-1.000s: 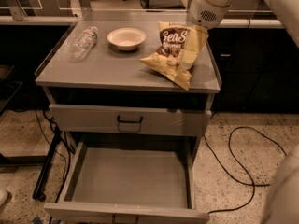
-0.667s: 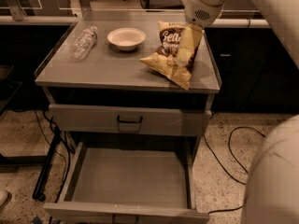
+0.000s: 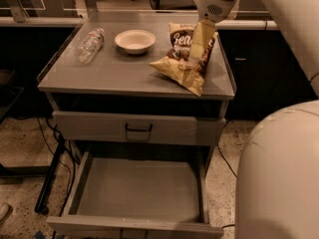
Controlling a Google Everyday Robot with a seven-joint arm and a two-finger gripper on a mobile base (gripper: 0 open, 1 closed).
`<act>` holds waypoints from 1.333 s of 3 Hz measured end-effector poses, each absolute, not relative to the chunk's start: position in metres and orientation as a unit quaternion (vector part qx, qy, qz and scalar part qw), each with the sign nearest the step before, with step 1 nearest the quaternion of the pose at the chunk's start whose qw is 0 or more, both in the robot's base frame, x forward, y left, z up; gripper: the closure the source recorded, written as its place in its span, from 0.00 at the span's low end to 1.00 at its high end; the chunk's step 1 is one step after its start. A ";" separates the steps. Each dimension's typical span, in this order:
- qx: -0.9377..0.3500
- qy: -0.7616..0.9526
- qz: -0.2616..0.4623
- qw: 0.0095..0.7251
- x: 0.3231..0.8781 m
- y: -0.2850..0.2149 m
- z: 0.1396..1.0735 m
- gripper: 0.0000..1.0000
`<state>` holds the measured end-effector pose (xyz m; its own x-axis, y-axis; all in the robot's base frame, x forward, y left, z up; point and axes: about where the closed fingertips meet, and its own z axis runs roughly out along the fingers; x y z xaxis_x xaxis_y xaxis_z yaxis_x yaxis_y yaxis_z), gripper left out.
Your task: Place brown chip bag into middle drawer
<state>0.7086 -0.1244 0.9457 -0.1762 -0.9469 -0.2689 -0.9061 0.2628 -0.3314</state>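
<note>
The brown chip bag [image 3: 175, 66] lies crumpled on the right half of the grey cabinet top [image 3: 109, 71], its white lettering facing me. My gripper [image 3: 200, 45] comes down from the white arm at the top right and hovers over the bag's upper right part. The middle drawer [image 3: 139, 188] is pulled out wide below, and its flat grey floor is bare.
A white bowl [image 3: 135, 40] and a clear plastic bottle [image 3: 89, 45] lying on its side are on the left half of the cabinet top. A shut drawer front with a black loop handle [image 3: 138, 128] sits above the open drawer. My white body [image 3: 279, 173] fills the right foreground. Cables lie on the floor on both sides.
The arm and gripper have shifted slightly left over the bag. More of my white body has come into view at the right. The bag, bowl and bottle have stayed put.
</note>
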 end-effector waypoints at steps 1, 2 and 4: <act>-0.608 0.763 -0.053 0.211 0.732 -0.120 0.939 0.00; -0.608 0.763 -0.053 0.211 0.732 -0.120 0.939 0.00; -0.632 0.742 -0.054 0.219 0.780 -0.090 0.919 0.00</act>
